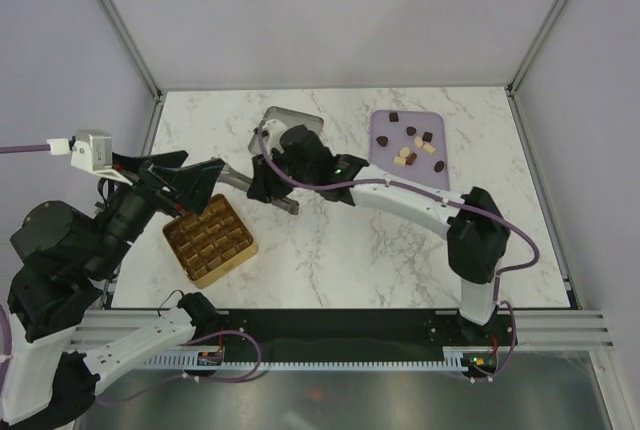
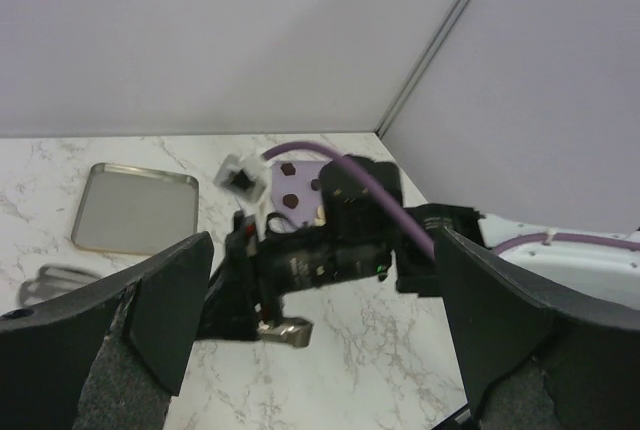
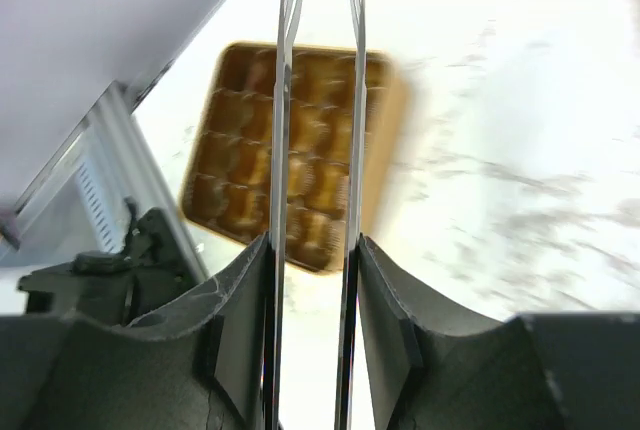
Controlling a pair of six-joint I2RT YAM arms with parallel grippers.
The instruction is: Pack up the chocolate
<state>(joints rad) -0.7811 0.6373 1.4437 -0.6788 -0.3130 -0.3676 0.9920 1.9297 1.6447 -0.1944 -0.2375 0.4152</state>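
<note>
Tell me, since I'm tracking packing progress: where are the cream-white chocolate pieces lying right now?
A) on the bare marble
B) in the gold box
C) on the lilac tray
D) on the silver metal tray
C: the top view shows the cream-white pieces on the lilac tray among the dark pieces, and none shows in the gold box.

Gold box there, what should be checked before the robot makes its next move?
1. Compartments of the gold box look free: ok.
2. Several chocolate pieces waiting on the lilac tray: ok.
3. Right gripper shut on the tongs: ok.
4. A piece between the tong tips: cannot tell, tips out of view.
5. Left gripper open, holding nothing: ok.
</note>
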